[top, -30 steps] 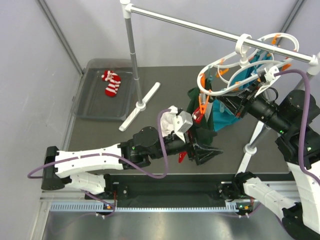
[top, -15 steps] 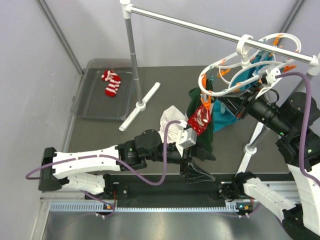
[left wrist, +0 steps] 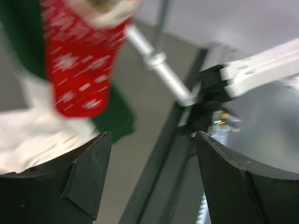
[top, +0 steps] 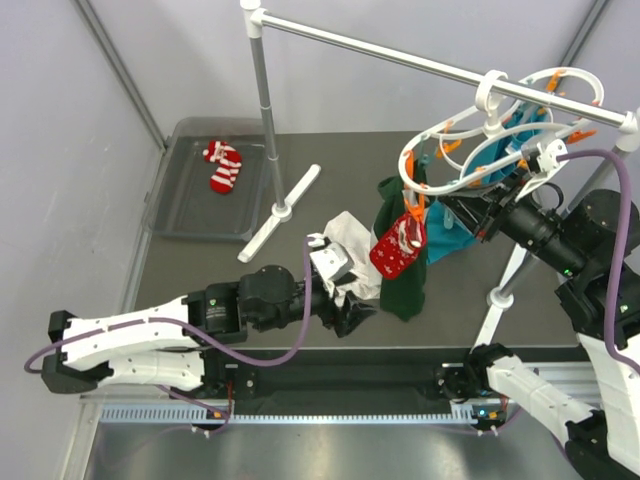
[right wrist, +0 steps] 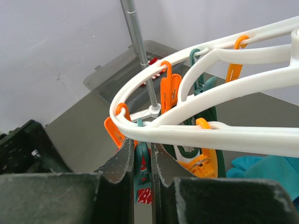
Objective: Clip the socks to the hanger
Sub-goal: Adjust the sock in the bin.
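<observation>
The snowflake sock (top: 398, 245) hangs by its cuff from an orange clip under the white oval hanger (top: 470, 135). It also shows in the left wrist view (left wrist: 81, 65). My right gripper (top: 432, 207) is at a teal clip, and in its wrist view the gripper (right wrist: 142, 154) is shut on the clip just below the hanger ring (right wrist: 210, 133). My left gripper (top: 345, 310) is open and empty, well above the table, left of and below the sock; nothing lies between its fingers (left wrist: 70, 186). The striped sock (top: 224, 166) lies in the tray.
A clear tray (top: 175, 215) sits at the back left. The white rail's post (top: 264, 110) and foot (top: 280, 212) stand mid-table. A white cloth (top: 345, 240) lies by the left gripper. A dark green cloth (top: 402, 285) and a teal cloth (top: 482, 160) hang on the hanger.
My left gripper has drawn back left and away from the snowflake sock, open and empty. The sock stays hanging from the clip. My right gripper has stayed on the teal clip.
</observation>
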